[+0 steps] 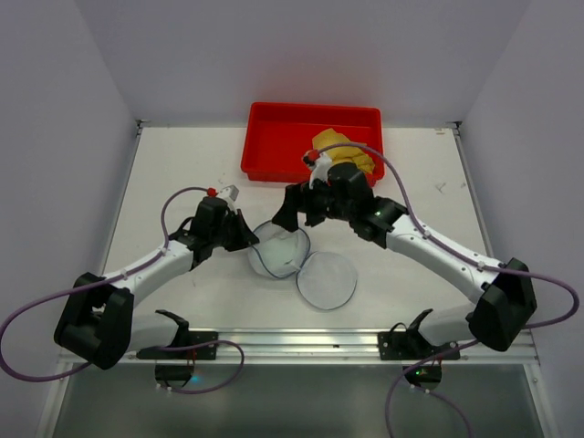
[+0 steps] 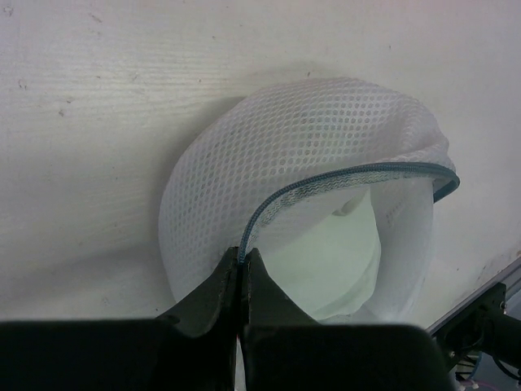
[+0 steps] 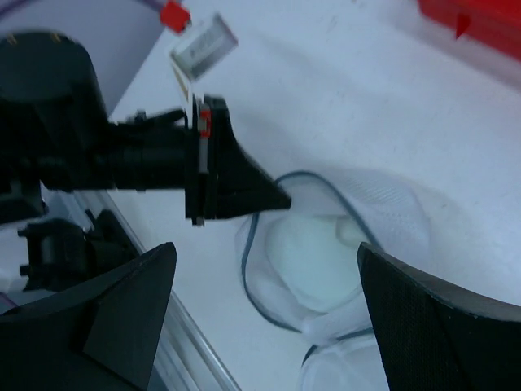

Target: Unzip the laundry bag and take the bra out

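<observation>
Currently, the laundry bag [image 1: 279, 253] is lying unzipped near the middle of the bench [image 1: 182, 164], with its two mesh halves spreading apart: one is domed and the other is lying flat toward the near edge. The left end effector [image 2: 242, 277] is clenching tight on the dark zipper rim of the domed half. The right end effector [image 3: 264, 265] is hovering just above the bag, fingers spread wide, gripping nothing. A red tray [image 1: 274, 137] is sitting at the far edge, holding a yellow cloth [image 1: 351, 160].
</observation>
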